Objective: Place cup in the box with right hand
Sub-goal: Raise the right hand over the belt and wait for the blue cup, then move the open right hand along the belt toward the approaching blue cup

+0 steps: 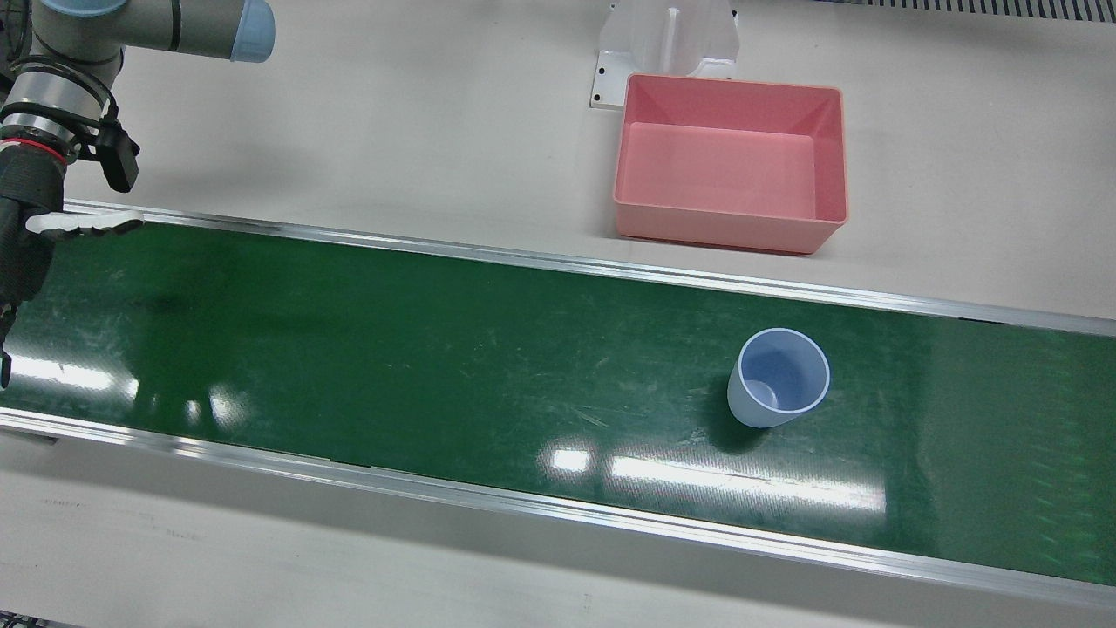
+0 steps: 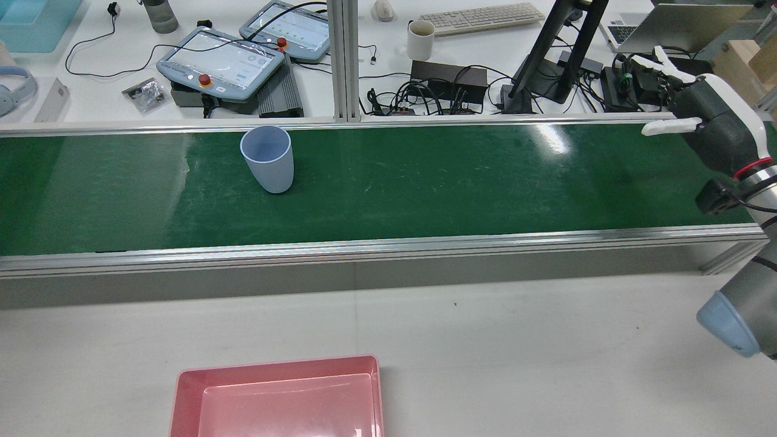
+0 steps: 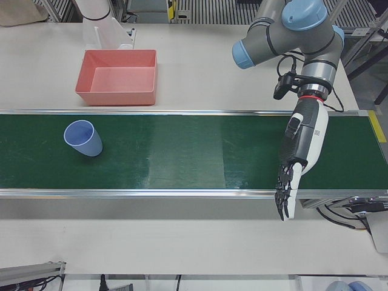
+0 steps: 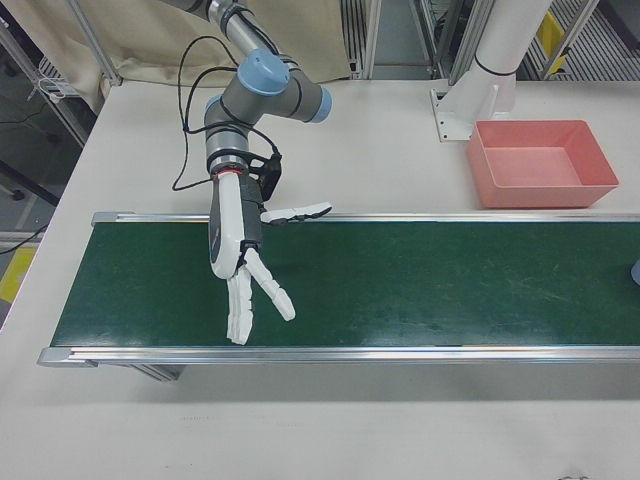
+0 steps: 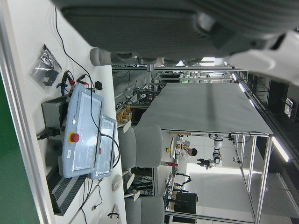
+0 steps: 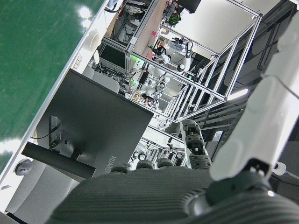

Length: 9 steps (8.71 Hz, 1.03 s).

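A light blue cup (image 1: 778, 377) stands upright on the green conveyor belt (image 1: 436, 349); it also shows in the rear view (image 2: 268, 159) and the left-front view (image 3: 83, 138). The empty pink box (image 1: 731, 230) sits on the table beside the belt, on the robot's side (image 2: 182, 406) (image 3: 115, 96) (image 4: 540, 195). My right hand (image 4: 240, 250) is open with its fingers spread, low over the far end of the belt, a long way from the cup (image 1: 26, 235) (image 2: 710, 127). My left hand (image 3: 300, 151) is open with its fingers straight, over the belt's other end.
A white pedestal (image 1: 667, 39) stands just behind the box. Beyond the belt on the operators' side are teach pendants (image 2: 221, 60), cables, a mug (image 2: 419, 39) and a monitor stand (image 2: 546, 54). Aluminium rails (image 1: 523, 501) edge the belt.
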{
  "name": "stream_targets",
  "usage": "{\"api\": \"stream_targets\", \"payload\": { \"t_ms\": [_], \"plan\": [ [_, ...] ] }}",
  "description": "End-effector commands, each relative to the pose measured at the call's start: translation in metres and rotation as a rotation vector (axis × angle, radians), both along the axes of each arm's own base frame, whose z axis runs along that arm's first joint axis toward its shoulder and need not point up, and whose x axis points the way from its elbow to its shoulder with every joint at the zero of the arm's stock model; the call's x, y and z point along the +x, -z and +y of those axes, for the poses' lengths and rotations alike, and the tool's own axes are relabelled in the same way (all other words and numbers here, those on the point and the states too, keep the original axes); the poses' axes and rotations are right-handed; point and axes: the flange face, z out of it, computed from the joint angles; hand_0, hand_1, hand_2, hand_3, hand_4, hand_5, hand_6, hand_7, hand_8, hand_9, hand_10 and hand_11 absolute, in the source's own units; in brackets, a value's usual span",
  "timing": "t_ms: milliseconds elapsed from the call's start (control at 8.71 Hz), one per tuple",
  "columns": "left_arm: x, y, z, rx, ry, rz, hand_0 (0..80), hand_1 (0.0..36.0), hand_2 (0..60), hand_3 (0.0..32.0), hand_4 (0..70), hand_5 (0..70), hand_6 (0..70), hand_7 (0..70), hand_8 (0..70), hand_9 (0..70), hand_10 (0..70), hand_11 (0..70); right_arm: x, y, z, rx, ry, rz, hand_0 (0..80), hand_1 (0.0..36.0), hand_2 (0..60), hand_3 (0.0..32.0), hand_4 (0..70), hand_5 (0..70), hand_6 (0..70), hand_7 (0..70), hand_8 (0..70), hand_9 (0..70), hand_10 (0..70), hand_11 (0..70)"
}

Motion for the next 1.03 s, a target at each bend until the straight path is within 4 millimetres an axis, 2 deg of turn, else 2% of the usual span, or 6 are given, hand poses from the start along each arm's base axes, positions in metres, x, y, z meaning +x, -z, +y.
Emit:
{"api": "stream_targets", "payload": {
  "t_ms": [0, 230, 689, 918],
  "plan": [
    [0.0, 0.0, 0.0, 0.0, 0.001, 0.0, 0.0, 0.0, 0.0, 0.0, 0.0, 0.0, 0.0, 0.0, 0.0, 0.0, 0.0, 0.0, -0.002, -0.001, 0.0, -0.003, 0.003, -0.014, 45.6, 10.4, 0.7, 0.0, 0.0, 2.7, 0.0, 0.0, 0.0, 0.0, 0.0, 0.0],
    [0.0, 0.0, 0.0, 0.0, 0.001, 0.0, 0.0, 0.0, 0.0, 0.0, 0.0, 0.0, 0.0, 0.0, 0.0, 0.0, 0.0, 0.0, -0.003, 0.0, -0.001, -0.002, 0.003, -0.017, 45.2, 10.6, 2.9, 0.0, 0.0, 2.7, 0.0, 0.0, 0.0, 0.0, 0.0, 0.0],
    [0.0, 0.0, 0.0, 0.0, 0.001, 0.0, 0.0, 0.0, 0.0, 0.0, 0.0, 0.0, 0.0, 0.0, 0.0, 0.0, 0.0, 0.0, -0.011, 0.018, -0.012, 0.029, 0.006, -0.031, 45.3, 11.0, 4.1, 0.0, 0.0, 2.7, 0.0, 0.0, 0.0, 0.0, 0.0, 0.0],
    [0.0, 0.0, 0.0, 0.0, 0.001, 0.0, 0.0, 0.0, 0.0, 0.0, 0.0, 0.0, 0.0, 0.0, 0.0, 0.0, 0.0, 0.0, -0.014, 0.018, -0.011, 0.025, 0.006, -0.027, 45.1, 11.2, 4.9, 0.0, 0.0, 2.7, 0.0, 0.0, 0.0, 0.0, 0.0, 0.0]
  ]
}}
